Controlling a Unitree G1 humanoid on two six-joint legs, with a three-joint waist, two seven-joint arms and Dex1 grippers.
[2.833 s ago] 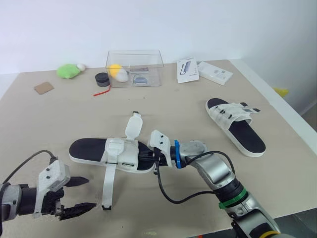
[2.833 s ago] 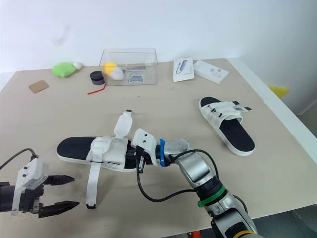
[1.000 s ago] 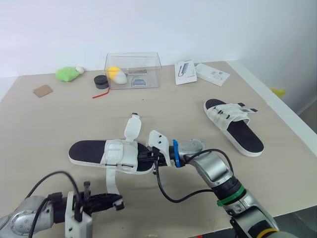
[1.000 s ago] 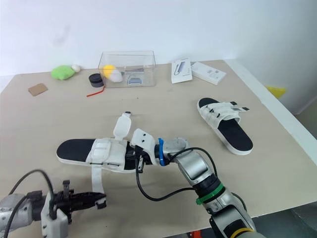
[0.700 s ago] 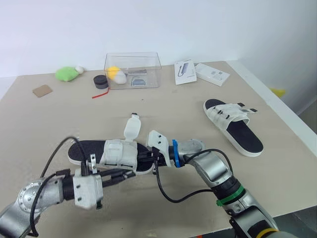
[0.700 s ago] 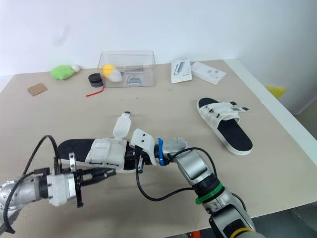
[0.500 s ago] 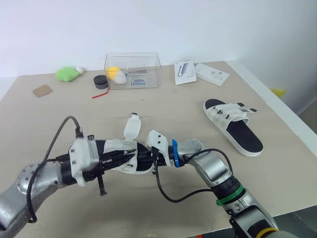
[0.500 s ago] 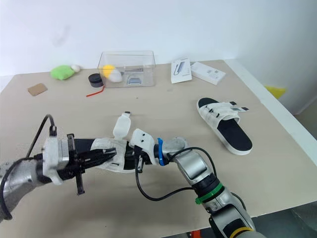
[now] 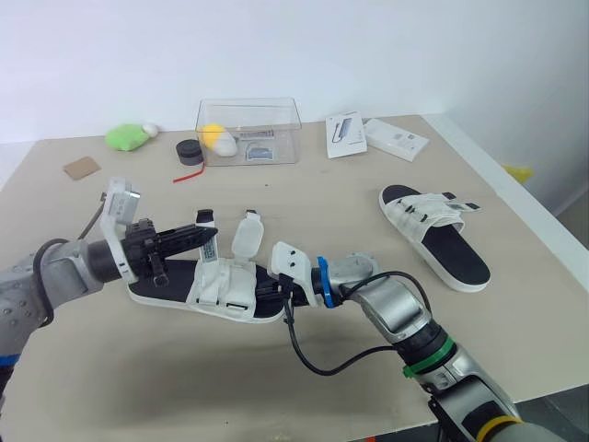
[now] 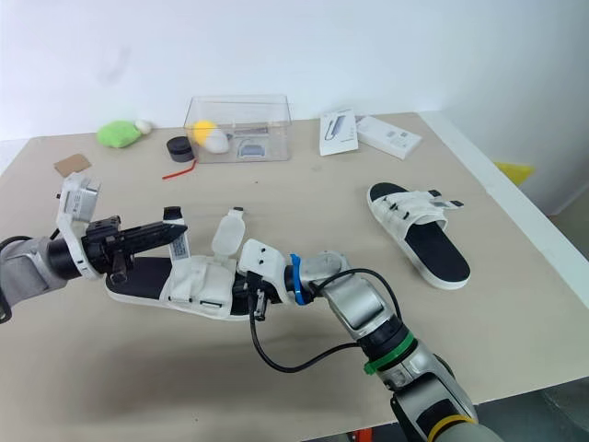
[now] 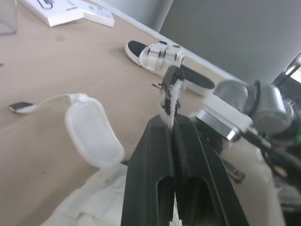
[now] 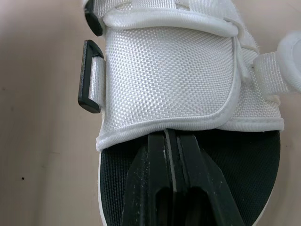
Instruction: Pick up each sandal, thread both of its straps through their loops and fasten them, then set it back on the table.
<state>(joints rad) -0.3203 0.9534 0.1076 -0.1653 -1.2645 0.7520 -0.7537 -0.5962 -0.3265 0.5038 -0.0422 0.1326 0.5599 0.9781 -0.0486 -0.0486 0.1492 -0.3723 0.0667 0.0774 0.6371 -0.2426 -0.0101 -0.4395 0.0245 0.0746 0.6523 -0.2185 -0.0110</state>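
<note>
Pinching the strap (image 11: 170,92) tip in the left claw (image 9: 207,237), clamped and lifted above the near sandal (image 9: 225,281) at 7 o'clock on the worktop (image 9: 322,203), likely for folding back and fastening, right claw (image 12: 165,136) closed together under the upper's hem to pin the shoe

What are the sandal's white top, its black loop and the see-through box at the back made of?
Top: white woven fabric, matte; a fine grid weave and stitched edging show. Loop: likely hard black plastic, a smooth, rigid rectangle. Box: clear plastic, probably acrylic; contents show through its glossy walls.
</note>
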